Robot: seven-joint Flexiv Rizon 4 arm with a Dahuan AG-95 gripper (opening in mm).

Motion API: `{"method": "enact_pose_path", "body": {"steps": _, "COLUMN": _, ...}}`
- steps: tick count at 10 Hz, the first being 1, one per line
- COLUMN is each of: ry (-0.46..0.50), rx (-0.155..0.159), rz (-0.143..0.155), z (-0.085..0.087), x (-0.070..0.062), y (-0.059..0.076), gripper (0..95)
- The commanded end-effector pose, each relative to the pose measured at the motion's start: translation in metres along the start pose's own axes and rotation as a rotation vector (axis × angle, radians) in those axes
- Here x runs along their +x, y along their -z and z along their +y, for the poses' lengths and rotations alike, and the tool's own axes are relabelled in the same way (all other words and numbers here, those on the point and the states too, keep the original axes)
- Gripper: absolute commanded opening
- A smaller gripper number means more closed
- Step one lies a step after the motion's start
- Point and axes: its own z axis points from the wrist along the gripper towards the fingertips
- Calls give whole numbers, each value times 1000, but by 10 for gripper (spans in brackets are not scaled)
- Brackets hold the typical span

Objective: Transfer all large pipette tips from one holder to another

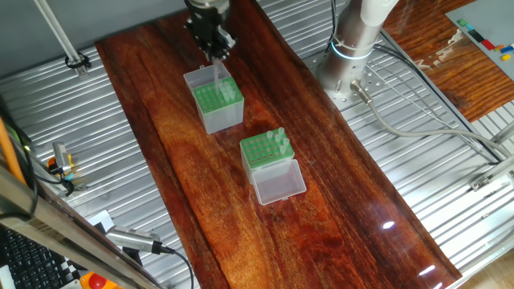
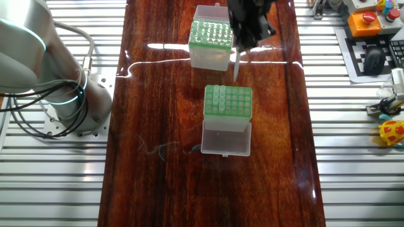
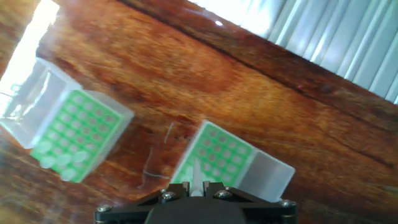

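We see our gripper [image 1: 218,53] pinching one tip [image 1: 220,71], which hangs below its fingers over a clear-sided box [image 1: 215,103].

One clear-sided box [image 2: 235,102] stands on the table [image 2: 164,189], its open lid [image 2: 226,140] lying flat beside it. Large pipette tips [image 2: 218,96] stand in it along one edge. The other clear-sided holder [image 2: 208,58] stands apart, opposite the lid. A single tip [image 2: 235,70] hangs over that holder.

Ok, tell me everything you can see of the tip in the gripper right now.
The pipette tip is a slender, pale, translucent plastic cone. It hangs upright, point down, with its wide end pinched in the gripper, over the green grid of the box directly below. Its point does not touch the grid.
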Motion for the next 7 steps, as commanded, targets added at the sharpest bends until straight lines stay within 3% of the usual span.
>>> {"method": "enact_pose_path", "body": {"steps": 1, "ry": 94, "rx": 16, "rz": 8, "z": -10, "x": 10, "y": -6, "gripper": 0}}
{"method": "enact_pose_path", "body": {"steps": 3, "ry": 116, "rx": 15, "rz": 6, "z": -15, "x": 18, "y": -10, "gripper": 0}}
{"method": "enact_pose_path", "body": {"steps": 5, "ry": 111, "rx": -21, "rz": -16, "z": -15, "x": 20, "y": -11, "gripper": 0}}
{"method": "enact_pose_path", "body": {"steps": 7, "ry": 60, "rx": -18, "rz": -14, "z": -15, "x": 20, "y": -11, "gripper": 0}}
